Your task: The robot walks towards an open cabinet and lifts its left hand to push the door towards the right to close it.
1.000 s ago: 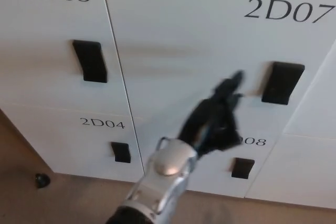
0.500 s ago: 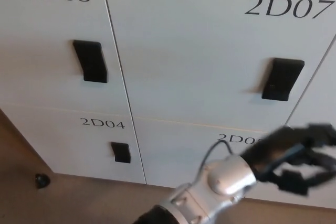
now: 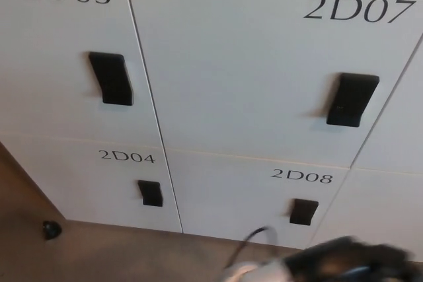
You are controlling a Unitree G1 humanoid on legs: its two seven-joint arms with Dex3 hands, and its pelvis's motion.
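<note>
Door 2D07 (image 3: 264, 64) sits flush in the cabinet front, well above the left hand (image 3: 347, 262).
Four labelled doors counted, each with one black handle; 2D07 handle (image 3: 352, 100) upper right. Hand blurred at the bottom edge, low near the floor (image 3: 119, 252); finger state cannot be told.

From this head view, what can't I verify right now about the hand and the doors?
- Left hand: blurred and cut off by the bottom edge; finger state unreadable.
- Right hand: out of frame.
- Door 2D07: top cut off; whether it is fully latched can't be judged.
- Small dark object on the floor: too small to identify.
</note>
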